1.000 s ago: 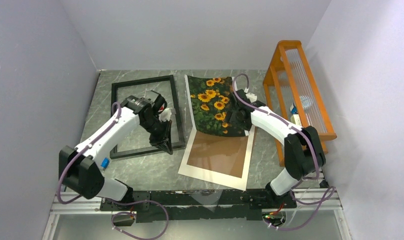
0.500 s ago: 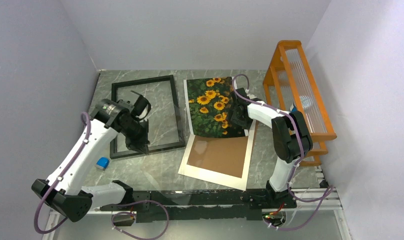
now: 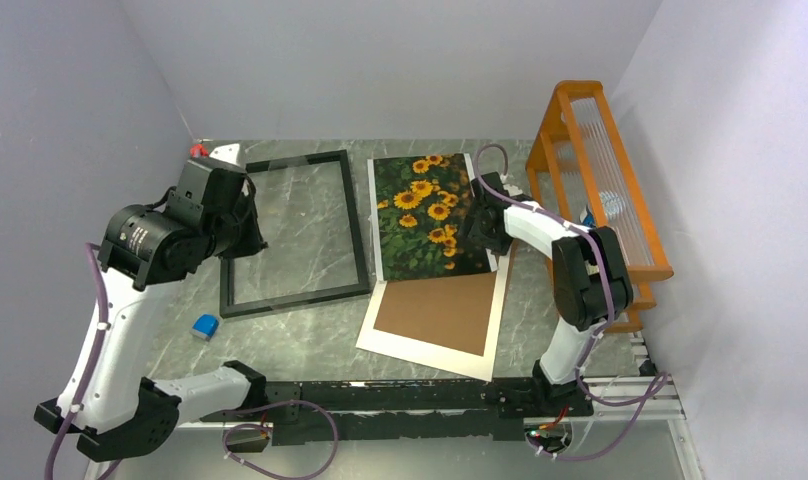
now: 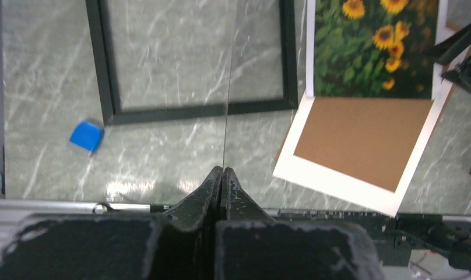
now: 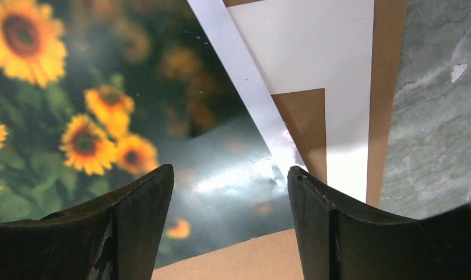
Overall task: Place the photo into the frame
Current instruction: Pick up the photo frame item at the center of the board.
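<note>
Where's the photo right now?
Top view: the photo lies mid-table, right of the frame, its near edge over the brown board; the right tool is at its right edge.

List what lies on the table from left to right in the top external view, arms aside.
small blue object → the frame → the photo → orange rack. The brown board and white mat share the photo's span, so they are left out.

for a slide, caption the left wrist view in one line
Shut left fingers grip a thin clear sheet edge-on above the frame, beside the photo.
</note>
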`<state>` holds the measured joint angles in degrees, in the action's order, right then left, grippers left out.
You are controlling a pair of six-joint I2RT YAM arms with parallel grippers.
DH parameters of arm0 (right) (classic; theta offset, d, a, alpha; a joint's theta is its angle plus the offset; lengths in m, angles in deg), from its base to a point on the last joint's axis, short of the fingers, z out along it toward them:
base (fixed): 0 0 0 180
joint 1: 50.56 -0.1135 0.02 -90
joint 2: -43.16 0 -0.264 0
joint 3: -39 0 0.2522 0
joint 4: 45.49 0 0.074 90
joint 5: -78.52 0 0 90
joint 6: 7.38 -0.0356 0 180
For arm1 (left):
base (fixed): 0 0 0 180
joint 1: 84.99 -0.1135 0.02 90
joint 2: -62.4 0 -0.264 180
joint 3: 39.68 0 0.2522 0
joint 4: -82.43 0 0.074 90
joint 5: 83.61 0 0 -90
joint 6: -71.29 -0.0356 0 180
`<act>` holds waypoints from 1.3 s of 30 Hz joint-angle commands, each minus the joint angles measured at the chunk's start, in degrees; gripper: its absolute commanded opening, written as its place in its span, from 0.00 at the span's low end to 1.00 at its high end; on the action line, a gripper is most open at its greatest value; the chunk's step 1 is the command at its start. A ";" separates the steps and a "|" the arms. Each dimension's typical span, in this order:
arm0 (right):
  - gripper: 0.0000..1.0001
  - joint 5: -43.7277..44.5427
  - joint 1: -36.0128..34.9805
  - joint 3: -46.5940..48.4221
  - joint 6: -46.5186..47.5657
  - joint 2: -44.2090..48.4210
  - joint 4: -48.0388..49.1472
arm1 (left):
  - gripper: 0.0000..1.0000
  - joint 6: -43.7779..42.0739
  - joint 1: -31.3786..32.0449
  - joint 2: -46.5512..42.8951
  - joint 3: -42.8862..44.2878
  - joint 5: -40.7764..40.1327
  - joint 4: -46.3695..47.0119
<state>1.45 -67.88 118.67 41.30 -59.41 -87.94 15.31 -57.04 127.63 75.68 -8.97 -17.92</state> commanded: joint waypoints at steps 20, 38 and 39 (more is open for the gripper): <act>0.99 -39.10 0.11 13.78 -12.04 12.13 10.36 | 0.03 -1.93 -0.08 22.52 27.39 16.29 24.02; 0.99 -33.21 2.03 0.17 -14.16 20.59 16.43 | 0.03 10.17 -0.72 6.58 -5.49 20.81 37.00; 0.99 -32.51 2.05 -0.75 -13.61 20.60 16.40 | 0.03 11.05 -0.92 5.96 -8.91 20.76 37.65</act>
<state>-34.46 -66.11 120.70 25.15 -40.46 -72.86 21.10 -57.20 138.08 77.08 13.22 13.62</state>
